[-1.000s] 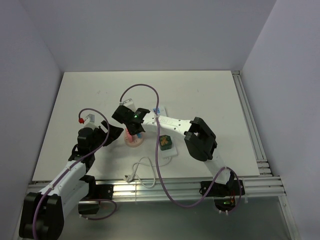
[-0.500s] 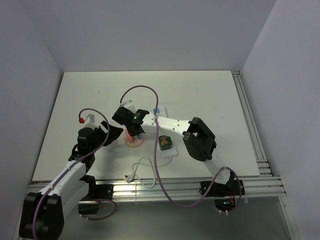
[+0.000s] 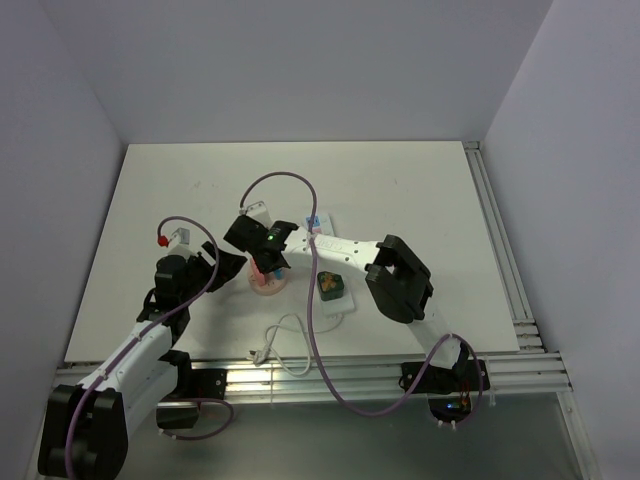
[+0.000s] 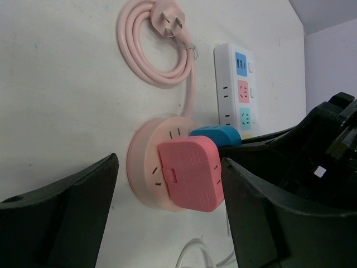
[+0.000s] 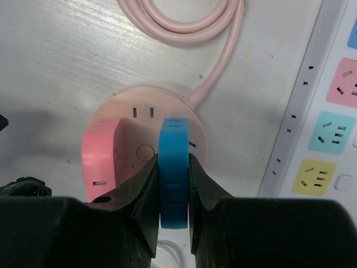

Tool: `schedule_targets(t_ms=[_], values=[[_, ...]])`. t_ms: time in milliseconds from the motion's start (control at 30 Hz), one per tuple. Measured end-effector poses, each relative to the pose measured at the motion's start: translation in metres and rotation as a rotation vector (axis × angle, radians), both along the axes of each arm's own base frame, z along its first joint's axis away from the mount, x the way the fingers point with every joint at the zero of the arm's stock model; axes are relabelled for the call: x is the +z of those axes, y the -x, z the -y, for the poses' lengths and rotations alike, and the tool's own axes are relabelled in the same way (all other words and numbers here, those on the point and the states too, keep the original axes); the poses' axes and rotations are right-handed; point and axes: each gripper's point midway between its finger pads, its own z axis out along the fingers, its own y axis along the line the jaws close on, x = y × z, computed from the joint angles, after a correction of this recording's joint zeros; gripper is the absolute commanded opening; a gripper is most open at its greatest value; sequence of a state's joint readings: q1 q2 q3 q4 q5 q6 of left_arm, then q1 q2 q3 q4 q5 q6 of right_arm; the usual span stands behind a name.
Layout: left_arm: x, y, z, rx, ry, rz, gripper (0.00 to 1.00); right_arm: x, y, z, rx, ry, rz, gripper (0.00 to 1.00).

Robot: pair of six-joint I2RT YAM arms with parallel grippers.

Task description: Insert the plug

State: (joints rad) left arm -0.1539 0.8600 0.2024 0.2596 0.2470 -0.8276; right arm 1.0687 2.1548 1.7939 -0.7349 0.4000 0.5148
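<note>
One blue plug [image 5: 173,162] sits clamped in the right gripper [image 5: 173,187].

Place: I am working in a robot lab test cell.
Walls: plain pale panels [image 3: 300,70] are boxing in my white table [image 3: 400,190].
Frame: aluminium rails [image 3: 520,372] are running along its near edge, carrying my left arm [image 3: 135,350] and right arm [image 3: 398,278].
Cabling: purple cables [image 3: 280,175] are looping loose over the table.
</note>
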Motion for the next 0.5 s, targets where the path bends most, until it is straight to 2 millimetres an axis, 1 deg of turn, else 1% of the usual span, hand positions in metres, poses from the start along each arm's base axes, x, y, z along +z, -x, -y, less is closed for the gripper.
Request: schedule_targets(t_ms=[500], values=[[0.0041,-0.0005,-0.0001,-0.001,0.0,0.017,0.8,-0.0026,-0.001,-0.0013,-0.001,-0.04,0.022,0.0]])
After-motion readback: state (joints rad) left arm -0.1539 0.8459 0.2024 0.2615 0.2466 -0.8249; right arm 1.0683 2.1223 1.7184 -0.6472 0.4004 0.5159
